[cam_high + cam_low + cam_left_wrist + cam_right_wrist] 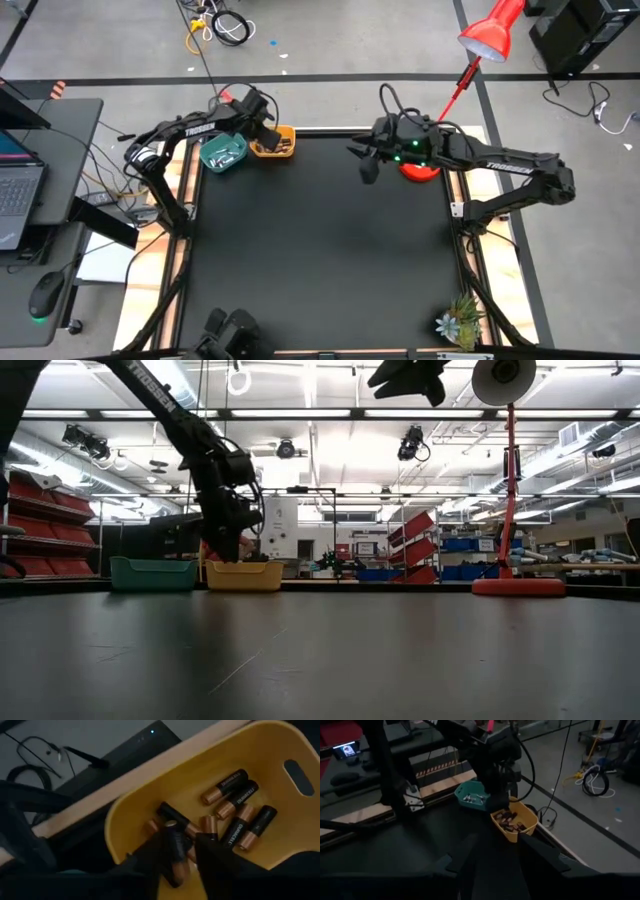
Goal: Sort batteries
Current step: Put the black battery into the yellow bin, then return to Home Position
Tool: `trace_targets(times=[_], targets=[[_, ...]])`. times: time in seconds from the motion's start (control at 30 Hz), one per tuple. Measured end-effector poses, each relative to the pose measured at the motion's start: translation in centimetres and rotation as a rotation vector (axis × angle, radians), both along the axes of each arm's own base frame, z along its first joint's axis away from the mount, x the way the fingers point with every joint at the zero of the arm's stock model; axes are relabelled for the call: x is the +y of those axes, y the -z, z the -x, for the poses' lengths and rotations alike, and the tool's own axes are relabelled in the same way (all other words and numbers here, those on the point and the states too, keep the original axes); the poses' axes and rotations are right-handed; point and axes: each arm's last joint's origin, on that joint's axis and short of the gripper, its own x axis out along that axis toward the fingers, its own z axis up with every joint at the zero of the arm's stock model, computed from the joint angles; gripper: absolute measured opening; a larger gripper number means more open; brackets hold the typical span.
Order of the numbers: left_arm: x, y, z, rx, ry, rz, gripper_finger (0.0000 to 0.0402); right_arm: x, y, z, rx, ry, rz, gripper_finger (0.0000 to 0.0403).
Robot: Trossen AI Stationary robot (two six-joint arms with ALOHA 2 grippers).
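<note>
The yellow bowl [275, 143] stands at the table's far edge, left of middle, with the teal bowl [222, 153] on its left. Several dark batteries with copper ends [235, 805] lie in the yellow bowl [260, 750]. Whitish-silver batteries [471, 797] lie in the teal bowl. My left gripper [182, 865] is open, low over the yellow bowl, with one dark battery [174, 851] between its fingers. My right gripper [366, 166] is open and empty, high above the table's far middle; it also shows in the low view [405, 375]. My left gripper has a dark battery between its two fingers, lying along them and close to one finger [152, 862]. A gap shows between the battery and the other finger. I cannot tell whether the gripper touches it or whether it rests on the other batteries.
A red lamp stands on its base [420, 170] at the far right, under my right arm. A small potted plant [460, 322] stands at the near right corner. The middle of the black table [320, 260] is bare.
</note>
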Motion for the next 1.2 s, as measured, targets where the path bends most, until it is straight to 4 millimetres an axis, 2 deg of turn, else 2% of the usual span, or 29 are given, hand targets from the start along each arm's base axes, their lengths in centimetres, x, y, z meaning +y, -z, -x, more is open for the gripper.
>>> trace_targets(times=[0.13,0.27,0.33,0.47,0.53,0.63,0.77,0.93,1.03,1.2], targets=[[0.1,0.0,-0.2,-0.024,-0.030,0.000,0.0184,-0.1,0.3,-0.3,0.002,0.006,-0.023,0.0149],[0.1,-1.7,-0.3,-0.072,-0.056,-0.005,0.0223,-0.1,-0.6,0.3,-0.066,0.011,-0.039,0.0149],[-0.3,-3.1,-0.5,-0.111,-0.035,-0.021,0.0224,-0.2,-1.6,1.2,-0.116,-0.001,-0.035,0.0149],[-2.4,-6.5,-1.2,-0.229,0.060,-0.109,0.0204,-0.5,-2.7,3.3,-0.158,-0.056,-0.023,0.0142],[-4.0,-8.0,-1.3,-0.255,0.128,-0.151,0.0189,-0.5,-2.2,4.6,-0.152,-0.092,-0.026,0.0136],[-6.8,-8.9,-1.0,-0.285,0.220,-0.161,0.0166,-0.5,-0.3,6.6,-0.132,-0.104,-0.045,0.0126],[-10.9,-8.5,-0.1,-0.409,0.245,-0.153,0.0137,-0.4,3.1,9.0,-0.155,-0.073,-0.102,0.0113],[-15.8,-6.3,1.1,-0.685,0.173,-0.123,0.0107,0.0,6.2,11.4,-0.324,-0.075,-0.163,0.0101],[-18.0,-4.5,1.8,-0.809,0.098,-0.098,0.0091,0.2,8.1,12.6,-0.395,-0.067,-0.193,0.0095],[-20.6,-2.1,2.9,-0.920,-0.040,-0.096,0.0065,0.5,11.4,14.1,-0.475,-0.071,-0.305,0.0085]])
